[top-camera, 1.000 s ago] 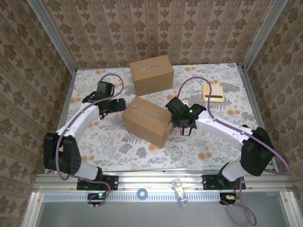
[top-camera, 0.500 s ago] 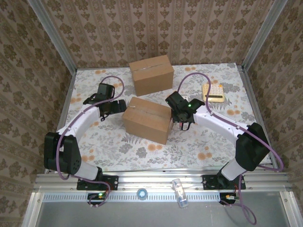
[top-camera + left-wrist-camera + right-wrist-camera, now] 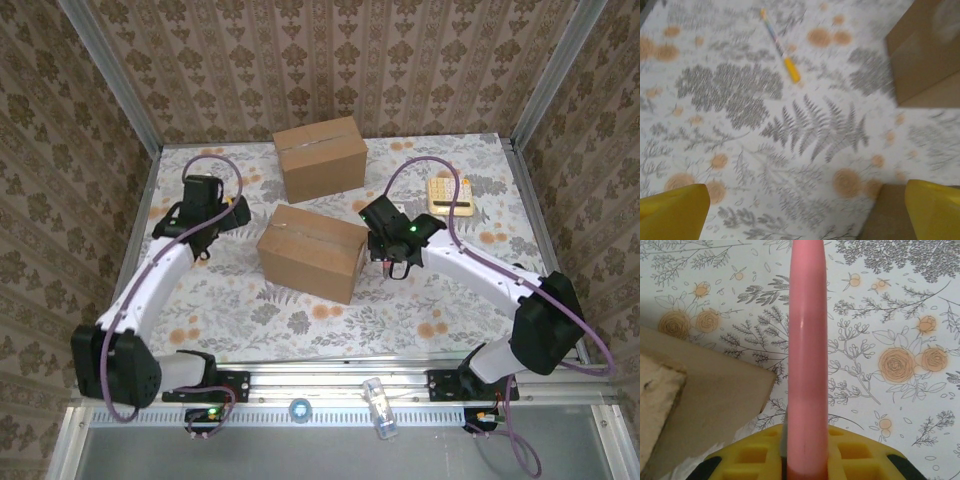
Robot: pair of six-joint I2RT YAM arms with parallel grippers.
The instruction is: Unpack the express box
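Two shut cardboard boxes stand on the flowered table: one at the back (image 3: 320, 157) and a nearer one (image 3: 312, 251) between my arms. My left gripper (image 3: 218, 212) hangs to the left of the nearer box, apart from it. Its yellow fingertips (image 3: 672, 212) stand wide open over bare tabletop, so the left gripper (image 3: 805, 215) holds nothing. My right gripper (image 3: 388, 250) is just right of the nearer box. The right gripper (image 3: 807, 450) is shut on a pink rod-shaped tool (image 3: 807, 350) that points out over the table, with the box's corner (image 3: 705, 400) beside it.
A thin pen-like stick with a yellow end (image 3: 782, 52) lies on the table ahead of my left gripper. A yellow calculator (image 3: 450, 194) sits at the back right. A small bottle (image 3: 378, 405) lies on the front rail. Patterned walls close in the table.
My left arm drew back from the nearer box toward the left and opened wider. The right gripper shifted slightly beside the box, and the box turned a little.
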